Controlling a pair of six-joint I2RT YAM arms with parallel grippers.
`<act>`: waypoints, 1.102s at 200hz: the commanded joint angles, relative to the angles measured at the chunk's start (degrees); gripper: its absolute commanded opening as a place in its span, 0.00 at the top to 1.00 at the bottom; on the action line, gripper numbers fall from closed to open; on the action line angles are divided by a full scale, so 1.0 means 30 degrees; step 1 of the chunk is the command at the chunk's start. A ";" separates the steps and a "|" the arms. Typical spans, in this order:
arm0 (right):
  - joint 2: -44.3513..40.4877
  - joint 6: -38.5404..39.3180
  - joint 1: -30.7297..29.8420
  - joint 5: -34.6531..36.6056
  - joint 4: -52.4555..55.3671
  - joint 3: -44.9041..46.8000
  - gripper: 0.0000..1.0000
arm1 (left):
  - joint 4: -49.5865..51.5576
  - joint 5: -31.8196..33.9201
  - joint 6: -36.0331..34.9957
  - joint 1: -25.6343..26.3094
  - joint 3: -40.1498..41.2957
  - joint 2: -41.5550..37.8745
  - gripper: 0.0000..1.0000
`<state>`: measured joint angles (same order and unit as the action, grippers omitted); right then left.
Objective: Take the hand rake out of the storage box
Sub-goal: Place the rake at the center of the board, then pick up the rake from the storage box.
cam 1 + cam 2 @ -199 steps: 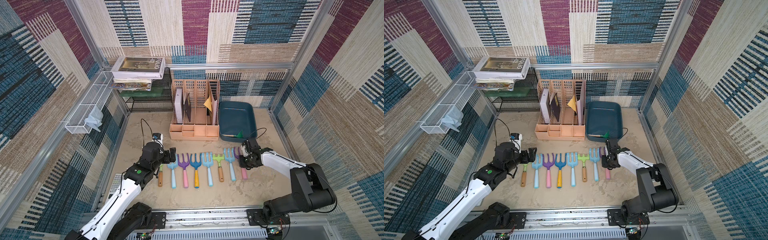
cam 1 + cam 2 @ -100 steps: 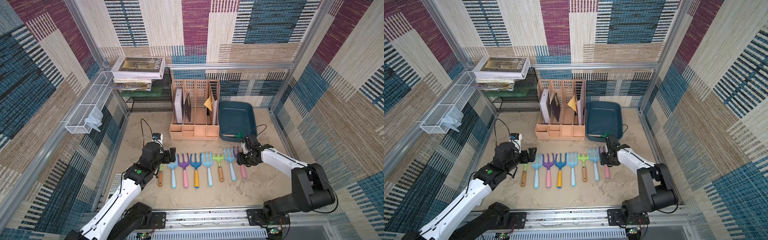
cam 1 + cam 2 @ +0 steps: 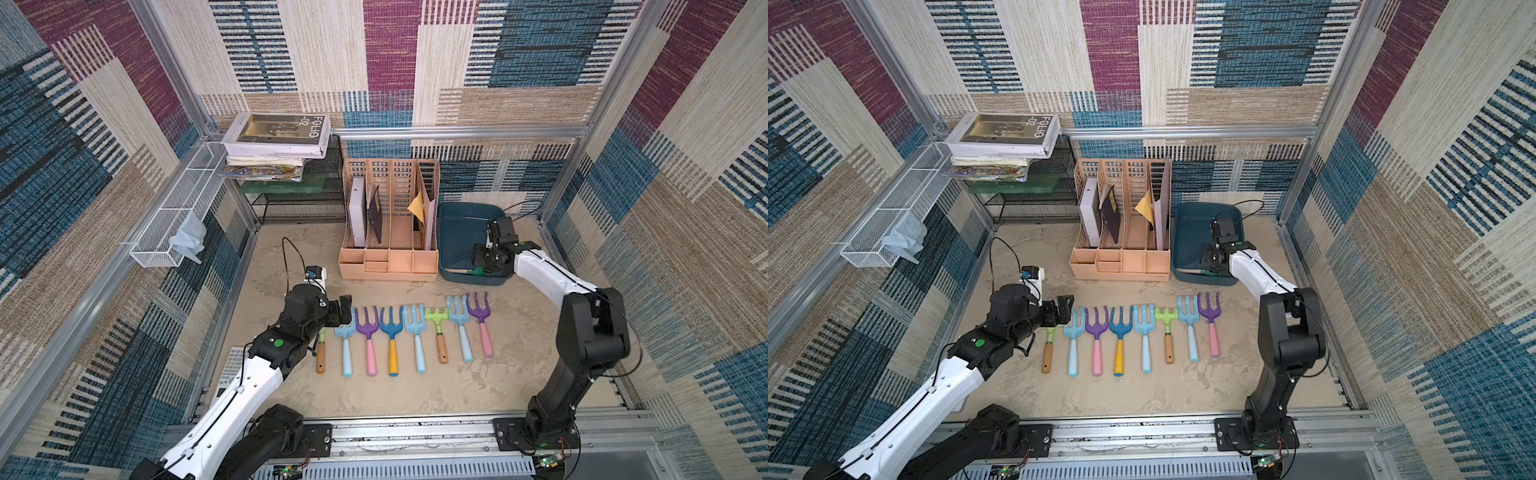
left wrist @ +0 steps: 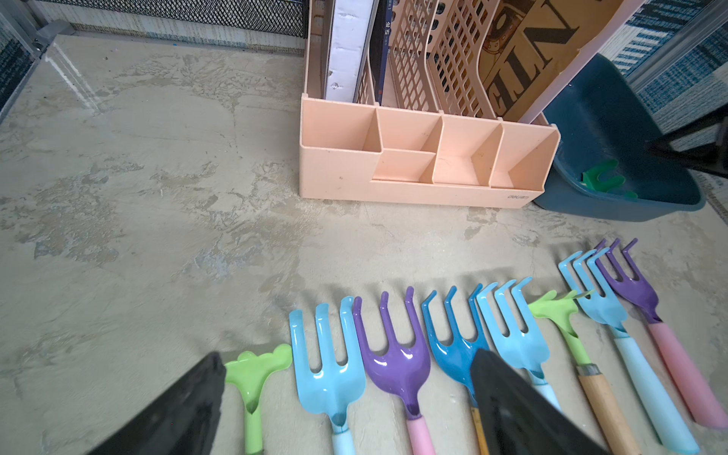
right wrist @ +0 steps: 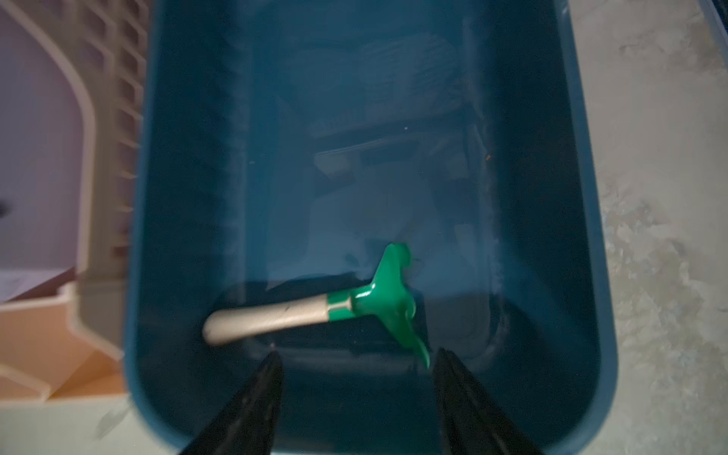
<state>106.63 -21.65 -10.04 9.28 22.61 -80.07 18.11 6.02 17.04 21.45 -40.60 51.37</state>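
The storage box (image 3: 457, 232) is a dark teal tub at the back right, beside the peach organizer. The hand rake (image 5: 315, 311) lies flat at the box's near end, with a green head and a pale wooden handle. In a top view its handle (image 3: 1190, 271) shows under the arm. My right gripper (image 5: 356, 354) hangs open over the box's near end, just above the rake and touching nothing. My left gripper (image 4: 346, 352) stands open and empty over the left end of the row of rakes on the table.
Several coloured hand rakes and forks (image 3: 392, 332) lie in a row across the table's middle. A peach file organizer (image 3: 388, 257) stands left of the box. A white wire basket (image 3: 166, 232) and a stack of books (image 3: 276, 141) sit at the back left.
My right gripper opened at the purple, pink-handled fork at the row's right end, left it there, and moved back over the storage box. The left arm has not moved.
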 commanded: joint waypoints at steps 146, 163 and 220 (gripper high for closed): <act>0.5672 0.1844 0.1556 -0.1579 0.0284 -0.4163 1.00 | -0.2645 -0.5451 -0.0161 -0.0040 -0.0579 0.0788 0.01; 0.5510 0.2236 0.1727 -0.1726 0.0229 -0.4344 1.00 | -0.2775 -0.5962 -0.0116 -0.0010 -0.0688 0.0807 0.01; 0.3698 0.3397 0.2326 -0.2258 0.0141 -0.4612 1.00 | -0.3068 -0.7272 -0.0192 -0.0022 -0.1155 0.0882 0.01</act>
<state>120.53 -13.96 -3.51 3.81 23.92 -93.71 11.16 -12.62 16.95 21.41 -43.22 53.78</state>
